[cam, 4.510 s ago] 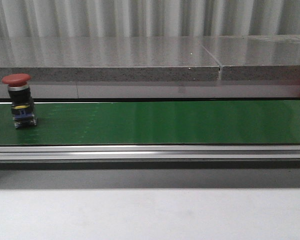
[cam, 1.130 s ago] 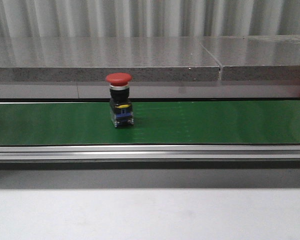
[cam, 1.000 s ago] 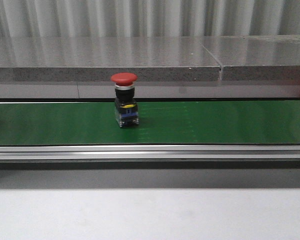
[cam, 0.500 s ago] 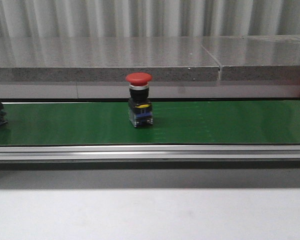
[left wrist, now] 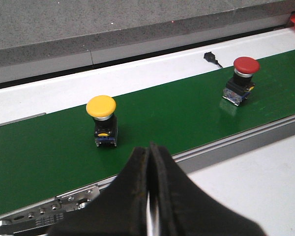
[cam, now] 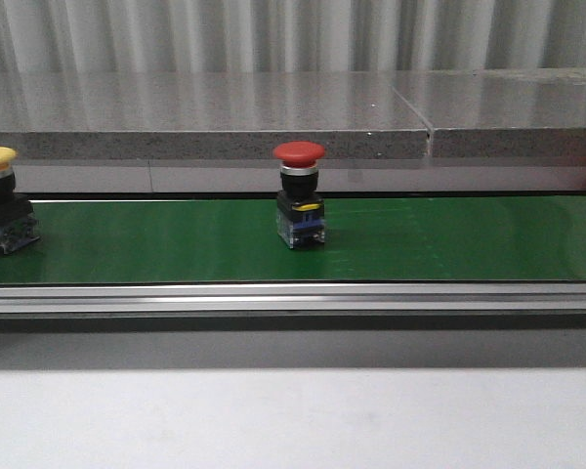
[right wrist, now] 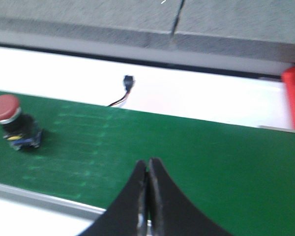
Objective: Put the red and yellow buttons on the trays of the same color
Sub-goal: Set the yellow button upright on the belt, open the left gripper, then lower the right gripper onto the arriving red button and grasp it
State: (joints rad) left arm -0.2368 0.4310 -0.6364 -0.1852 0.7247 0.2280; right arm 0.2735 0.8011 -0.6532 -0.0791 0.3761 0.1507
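Left gripper (left wrist: 148,162) pressed together, fingers touching, gripping nothing, hanging over the near rail of the green belt (left wrist: 177,113). Just beyond its tips, upright on the belt, the yellow button (left wrist: 102,119); farther along and well apart, the red button (left wrist: 241,81), also upright. Right gripper (right wrist: 147,177) likewise closed on nothing, tips over the belt, with the red button off to one side, well clear, and the red tray (right wrist: 294,96) edging in at the far corner
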